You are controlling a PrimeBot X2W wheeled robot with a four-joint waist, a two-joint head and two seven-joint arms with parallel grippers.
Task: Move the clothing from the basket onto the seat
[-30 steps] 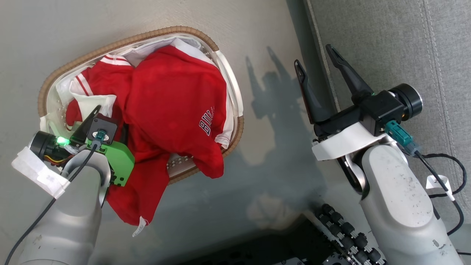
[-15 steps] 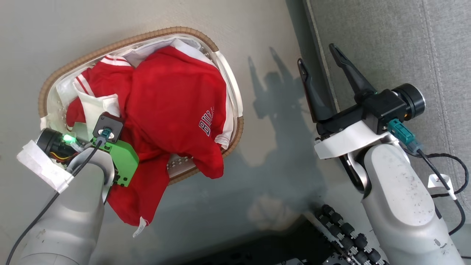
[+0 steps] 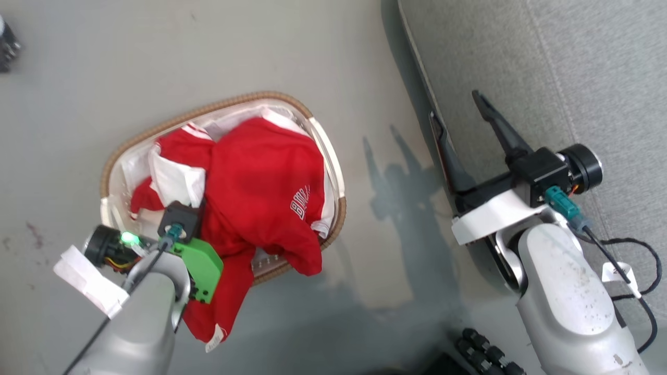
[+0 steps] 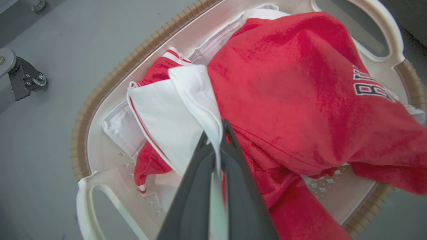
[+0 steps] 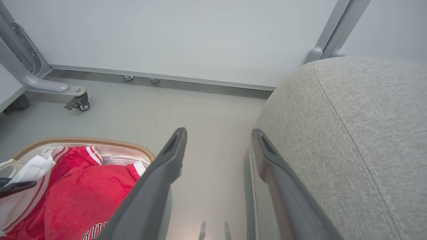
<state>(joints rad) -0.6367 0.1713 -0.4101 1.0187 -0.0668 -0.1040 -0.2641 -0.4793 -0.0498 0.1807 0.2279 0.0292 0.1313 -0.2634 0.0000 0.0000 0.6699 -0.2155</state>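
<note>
- Grey floor (image 3: 208,47), head view: clothing (image 3: 260,177) heaped in basket (image 3: 224,102); seat (image 3: 573,62) lay rightward, beside right gripper (image 3: 454,104), spread and empty.
- Left wrist view: left gripper (image 4: 218,131) pinched a white-trimmed fold of clothing, mid-basket.
- Right wrist view: seat edge just beside right gripper.

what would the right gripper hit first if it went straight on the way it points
Likely the white panel beyond the bare grey floor between the brown-rimmed white basket and the grey fabric seat, though the right gripper's open jaws run close to the seat's edge.
</note>
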